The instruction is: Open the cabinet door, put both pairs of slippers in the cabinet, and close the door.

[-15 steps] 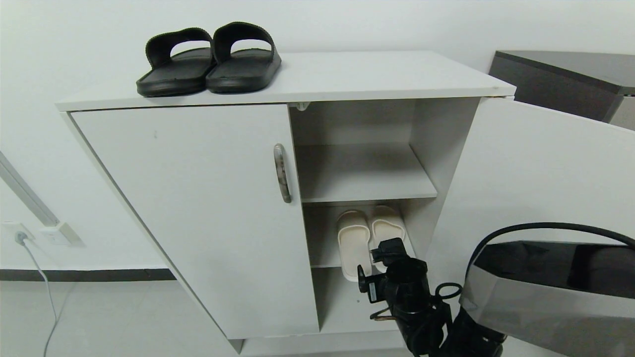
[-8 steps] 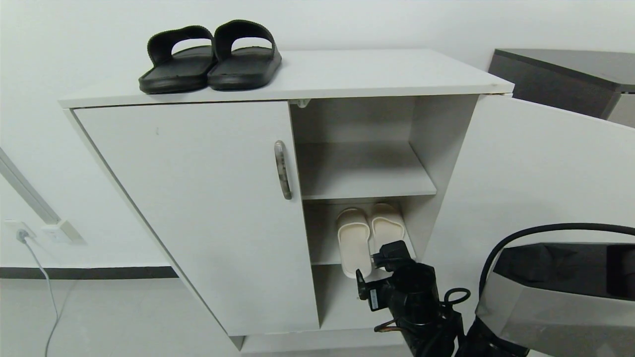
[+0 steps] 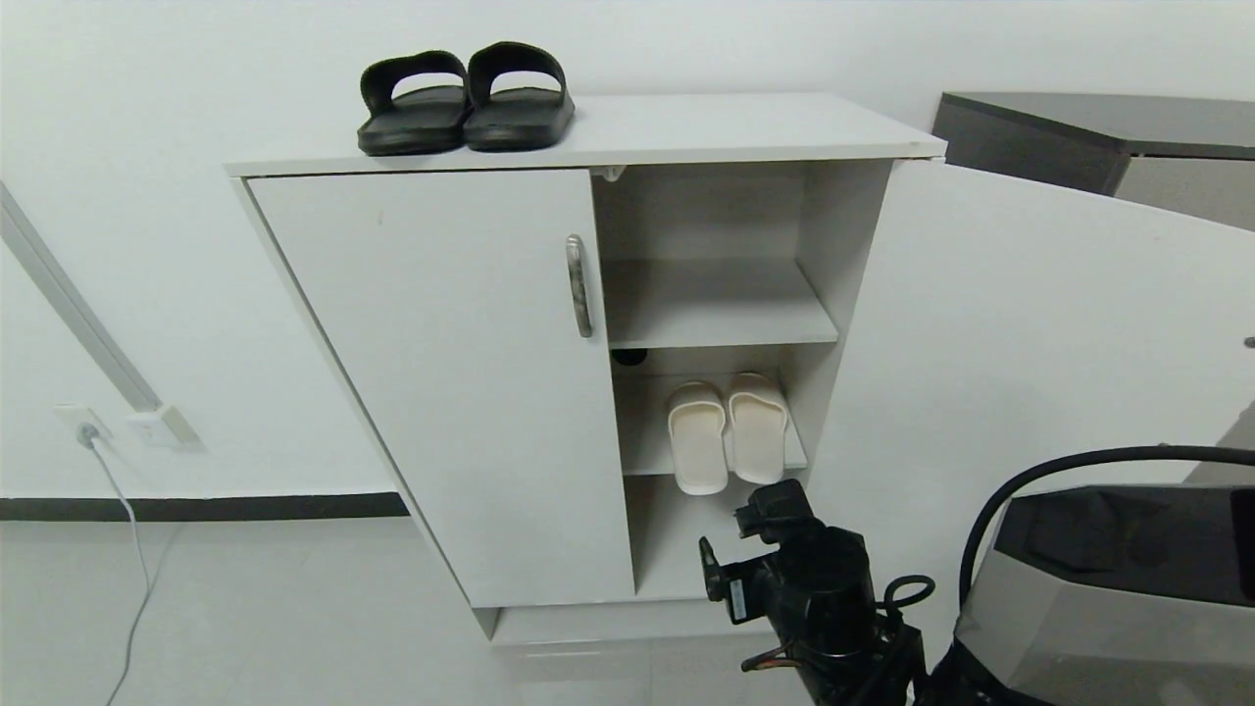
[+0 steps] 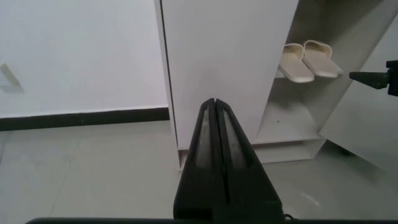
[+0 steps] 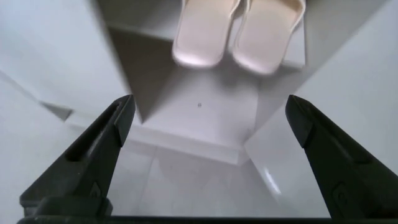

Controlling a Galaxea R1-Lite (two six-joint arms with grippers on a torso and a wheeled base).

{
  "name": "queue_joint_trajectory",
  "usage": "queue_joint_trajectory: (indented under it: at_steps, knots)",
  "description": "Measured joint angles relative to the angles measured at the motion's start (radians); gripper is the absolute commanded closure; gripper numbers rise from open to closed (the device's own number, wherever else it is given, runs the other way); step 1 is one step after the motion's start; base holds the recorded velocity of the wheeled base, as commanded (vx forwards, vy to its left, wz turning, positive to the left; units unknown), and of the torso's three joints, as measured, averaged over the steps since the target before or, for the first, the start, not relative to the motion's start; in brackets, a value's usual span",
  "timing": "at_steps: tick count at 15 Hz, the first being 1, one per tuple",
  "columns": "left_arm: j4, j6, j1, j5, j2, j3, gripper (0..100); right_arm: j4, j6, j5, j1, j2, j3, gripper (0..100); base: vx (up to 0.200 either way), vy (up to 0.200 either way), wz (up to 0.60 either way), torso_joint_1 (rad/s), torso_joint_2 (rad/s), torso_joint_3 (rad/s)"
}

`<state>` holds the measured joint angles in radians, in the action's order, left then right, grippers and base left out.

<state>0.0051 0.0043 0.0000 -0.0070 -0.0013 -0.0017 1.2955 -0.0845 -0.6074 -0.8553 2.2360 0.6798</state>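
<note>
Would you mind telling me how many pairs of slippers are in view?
2. The black pair sits on top of the cabinet, above the closed door. The cream pair lies on a shelf inside. More may hide behind the closed door.

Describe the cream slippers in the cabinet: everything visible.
The cream slippers are a pair of plain slides, seemingly soft foam. They lie soles down, side by side and touching, on the second shelf down of the cabinet, on the side whose door stands open. Their near ends overhang the shelf's front edge. Nothing else touches them.
</note>
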Motion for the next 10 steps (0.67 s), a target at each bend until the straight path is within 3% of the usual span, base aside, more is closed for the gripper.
queue_joint_trajectory:
  at_steps: [10]
  knots:
    - [0.001, 0.000, 0.000, -0.002, 0.000, 0.000, 100, -0.001, 0.000, 0.000, 0.005, -0.008, -0.011, 0, 0.000, 0.000, 0.00, 0.000, 0.00, 0.007]
